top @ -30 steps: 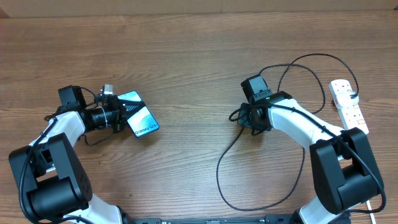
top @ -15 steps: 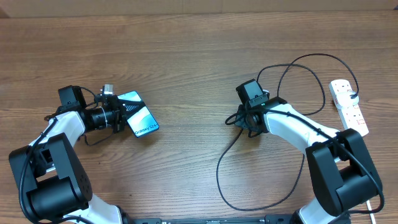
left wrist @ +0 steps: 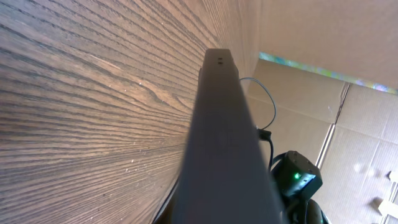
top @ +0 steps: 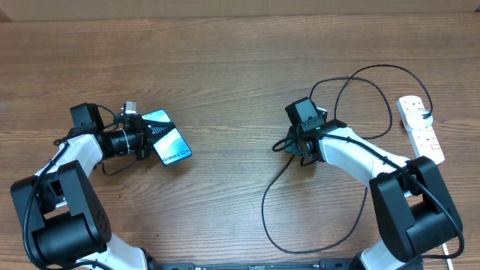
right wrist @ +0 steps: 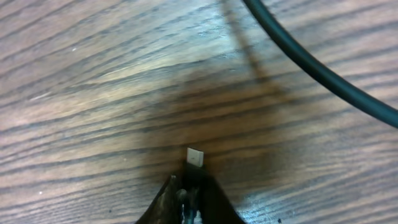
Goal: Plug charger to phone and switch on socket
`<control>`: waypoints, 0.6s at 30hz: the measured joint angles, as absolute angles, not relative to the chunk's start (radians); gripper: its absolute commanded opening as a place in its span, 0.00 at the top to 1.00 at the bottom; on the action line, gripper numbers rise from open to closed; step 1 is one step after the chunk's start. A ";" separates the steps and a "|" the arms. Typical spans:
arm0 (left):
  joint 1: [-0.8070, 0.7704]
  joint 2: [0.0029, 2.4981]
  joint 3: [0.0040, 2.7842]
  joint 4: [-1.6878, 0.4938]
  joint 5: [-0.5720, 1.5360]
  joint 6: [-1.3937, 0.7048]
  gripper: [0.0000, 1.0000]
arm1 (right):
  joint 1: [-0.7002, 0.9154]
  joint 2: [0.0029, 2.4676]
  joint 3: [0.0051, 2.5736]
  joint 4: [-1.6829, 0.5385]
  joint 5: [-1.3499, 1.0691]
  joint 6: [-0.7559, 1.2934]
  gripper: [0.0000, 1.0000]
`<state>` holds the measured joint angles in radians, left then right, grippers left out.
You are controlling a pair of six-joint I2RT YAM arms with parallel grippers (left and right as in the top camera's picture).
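Clamps phone (left wrist: 221,143) edge-on in left tool (top: 148,139), blocking that wrist view; pinches charger (right wrist: 195,158) by its tip in right tool (right wrist: 190,190) (mostly cropped), over counter (right wrist: 93,74).

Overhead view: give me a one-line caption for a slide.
Left gripper holds the phone, right gripper pinches the charger tip, not yet plugged in; power strip at far right.

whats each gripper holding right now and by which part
The left gripper holds the phone across its middle. The right gripper pinches the charger at its connector, the metal tip sticking out in front.
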<state>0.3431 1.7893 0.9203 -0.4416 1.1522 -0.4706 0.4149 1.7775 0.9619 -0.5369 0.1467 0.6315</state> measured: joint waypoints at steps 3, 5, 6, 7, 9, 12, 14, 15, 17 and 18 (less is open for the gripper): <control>0.343 1.789 0.920 -0.442 1.152 -0.471 0.96 | 0.416 1.777 0.963 -0.546 0.151 0.619 0.79; 0.343 1.789 0.920 -0.442 1.152 -0.471 0.96 | 0.416 1.777 0.965 -0.552 0.156 0.608 0.86; 0.343 1.789 0.920 -0.442 1.152 -0.471 0.96 | 0.416 1.777 0.965 -0.559 0.159 0.604 0.88; 0.343 1.789 0.920 -0.442 1.153 -0.471 0.96 | 0.415 1.777 0.966 -0.562 0.161 0.604 0.90; 0.343 1.789 0.920 -0.442 1.152 -0.471 0.96 | 0.415 1.777 0.966 -0.566 0.164 0.603 0.96; 0.343 1.789 0.920 -0.442 1.153 -0.471 0.96 | 0.415 1.777 0.967 -0.569 0.162 0.603 0.96; 0.343 1.789 0.920 -0.442 1.154 -0.471 0.96 | 0.415 1.777 0.967 -0.568 0.160 0.602 0.96; 0.343 1.789 0.920 -0.442 1.158 -0.471 0.96 | 0.414 1.777 0.968 -0.571 0.158 0.602 0.96; 0.343 1.789 0.920 -0.440 1.174 -0.471 0.96 | 0.413 1.777 0.975 -0.591 0.152 0.602 0.96; 0.343 1.789 0.920 -0.437 1.181 -0.471 0.96 | 0.411 1.777 0.981 -0.617 0.143 0.602 0.96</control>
<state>0.3431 1.7893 0.9203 -0.4366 1.1812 -0.4706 0.4114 1.7767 0.9813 -0.6174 0.1432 0.6022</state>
